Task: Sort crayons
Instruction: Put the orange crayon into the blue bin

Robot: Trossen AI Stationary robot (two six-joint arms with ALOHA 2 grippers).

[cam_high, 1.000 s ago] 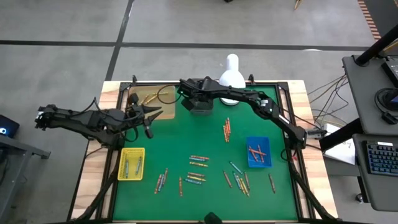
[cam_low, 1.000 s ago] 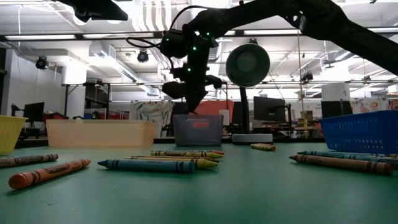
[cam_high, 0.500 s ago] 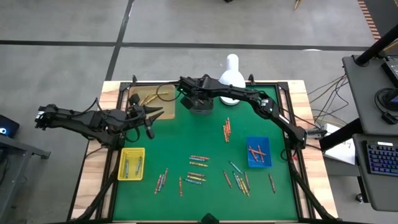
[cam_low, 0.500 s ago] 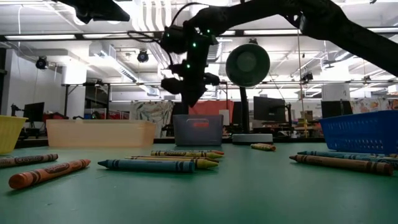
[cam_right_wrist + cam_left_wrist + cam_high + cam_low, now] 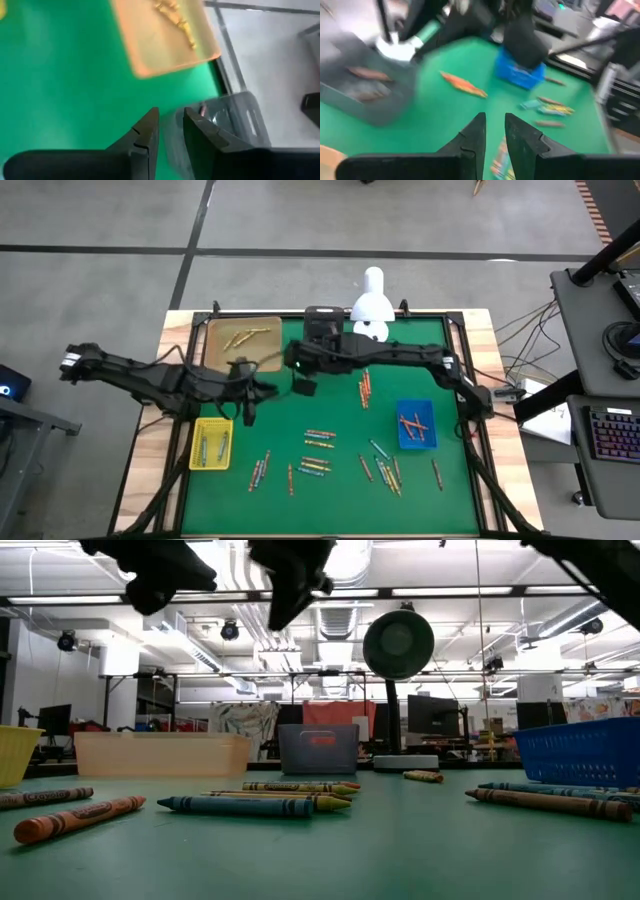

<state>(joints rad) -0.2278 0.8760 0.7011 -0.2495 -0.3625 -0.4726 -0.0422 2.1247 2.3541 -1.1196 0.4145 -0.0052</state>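
Loose crayons (image 5: 318, 452) lie scattered on the near part of the green mat, awaiting sorting; mid-table, the left gripper (image 5: 248, 402) and right gripper (image 5: 303, 383) hover above the mat, each with fingers slightly parted and empty; coloured trays already hold sorted sticks.
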